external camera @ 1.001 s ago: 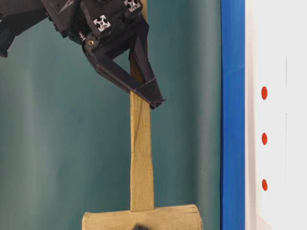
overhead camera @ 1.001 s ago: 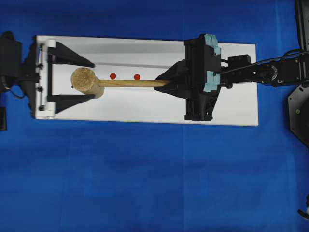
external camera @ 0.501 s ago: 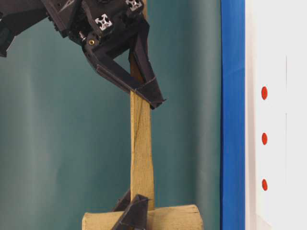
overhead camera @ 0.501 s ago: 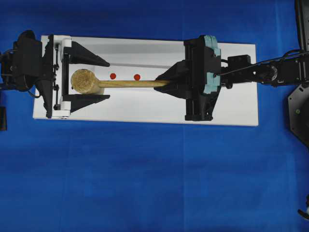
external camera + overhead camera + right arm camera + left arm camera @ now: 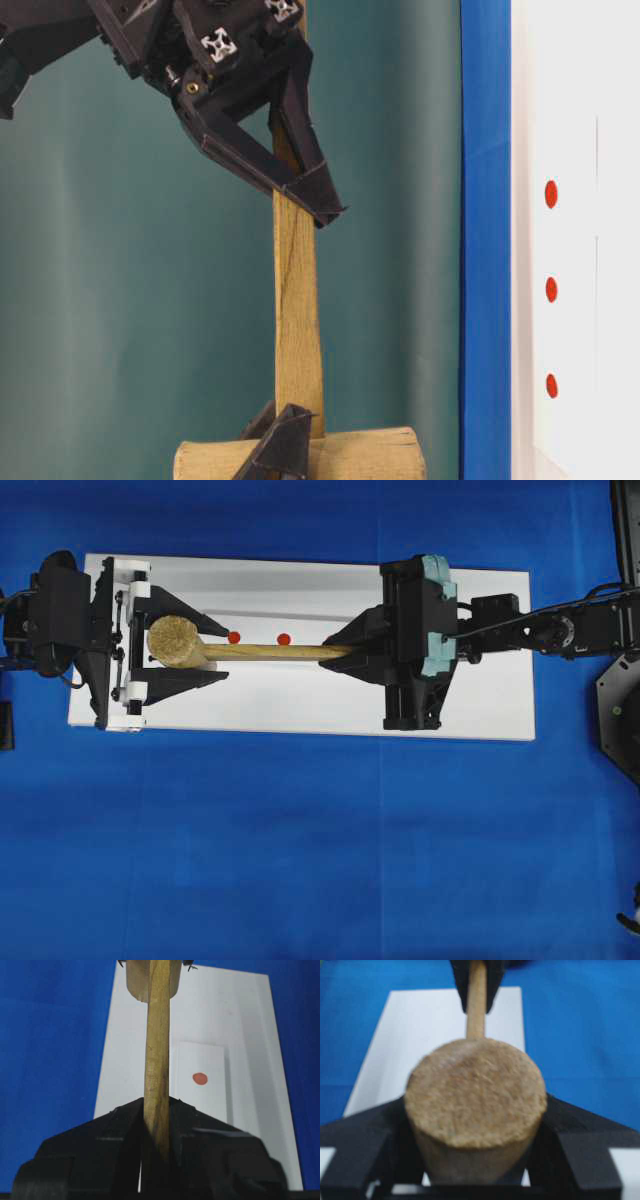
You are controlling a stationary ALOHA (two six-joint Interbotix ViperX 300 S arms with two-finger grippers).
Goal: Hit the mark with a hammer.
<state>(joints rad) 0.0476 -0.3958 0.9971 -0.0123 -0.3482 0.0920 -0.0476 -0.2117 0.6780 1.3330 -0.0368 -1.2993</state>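
The hammer's head (image 5: 175, 640) and handle (image 5: 270, 652) hang level in the air above the white block (image 5: 300, 705). My right gripper (image 5: 338, 652) is shut on the handle's end (image 5: 157, 1110). My left gripper (image 5: 228, 654) has its fingers (image 5: 365, 1140) pressed on both sides of the head (image 5: 475, 1095). Three red dots show in the table-level view; the top one (image 5: 551, 193), seemingly the mark, looks slightly the largest. Overhead, two dots (image 5: 233, 637) (image 5: 284, 638) show beside the handle and the third is hidden. One dot (image 5: 200, 1078) shows in the right wrist view.
The block lies on a blue cloth (image 5: 300, 860). A black robot base (image 5: 620, 715) stands at the right edge. The right arm (image 5: 560, 630) stretches over the block's right end.
My left gripper has moved right over the block's left end and closed its fingers on the hammer head. The head has shifted slightly. The right gripper has not moved.
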